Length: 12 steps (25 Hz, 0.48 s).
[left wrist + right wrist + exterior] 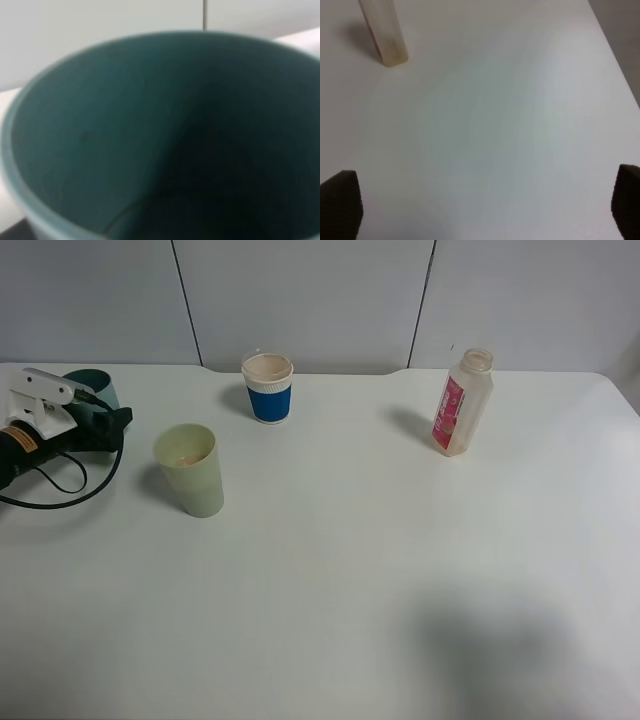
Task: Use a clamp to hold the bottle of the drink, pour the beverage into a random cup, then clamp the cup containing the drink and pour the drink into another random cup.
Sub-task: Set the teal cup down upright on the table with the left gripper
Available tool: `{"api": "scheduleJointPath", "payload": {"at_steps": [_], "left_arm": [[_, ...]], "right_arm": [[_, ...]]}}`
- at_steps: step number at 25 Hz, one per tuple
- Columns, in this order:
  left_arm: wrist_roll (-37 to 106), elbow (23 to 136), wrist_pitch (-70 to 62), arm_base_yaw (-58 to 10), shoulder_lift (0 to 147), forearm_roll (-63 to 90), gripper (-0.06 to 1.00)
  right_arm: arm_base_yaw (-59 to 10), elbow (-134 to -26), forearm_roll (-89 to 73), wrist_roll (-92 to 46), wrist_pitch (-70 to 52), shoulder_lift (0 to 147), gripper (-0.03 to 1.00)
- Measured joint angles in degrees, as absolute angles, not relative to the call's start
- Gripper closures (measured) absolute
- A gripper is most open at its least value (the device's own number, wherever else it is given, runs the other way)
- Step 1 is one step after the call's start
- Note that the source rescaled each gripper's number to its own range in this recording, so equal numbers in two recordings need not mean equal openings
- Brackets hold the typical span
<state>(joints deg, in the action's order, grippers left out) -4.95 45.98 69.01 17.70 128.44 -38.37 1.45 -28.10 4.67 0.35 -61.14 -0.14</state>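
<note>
Exterior high view: left gripper [100,420] clenched on the teal cup [103,390] beside the pale green cup [190,468]; right gripper [485,210] released, bottle [462,402] upright.

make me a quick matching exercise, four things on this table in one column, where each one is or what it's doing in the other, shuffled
Things:
1. teal cup
2. pale green cup
3. blue-sleeved paper cup
4. bottle

Places or states:
A. upright, uncapped, on the right of the table
B. near the back edge, left of centre
C. in the left gripper, at the far left
D. standing free, beige liquid inside

Pairs: 1-C, 2-D, 3-B, 4-A
</note>
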Motion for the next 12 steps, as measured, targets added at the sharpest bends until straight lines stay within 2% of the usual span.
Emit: {"api": "scheduleJointPath", "payload": {"at_steps": [12], "left_arm": [[-5.15, 46.20, 70.04, 17.51, 129.27, -39.42, 0.94]], "right_arm": [[1.45, -28.10, 4.67, 0.35, -61.14, -0.14, -0.03]]}}
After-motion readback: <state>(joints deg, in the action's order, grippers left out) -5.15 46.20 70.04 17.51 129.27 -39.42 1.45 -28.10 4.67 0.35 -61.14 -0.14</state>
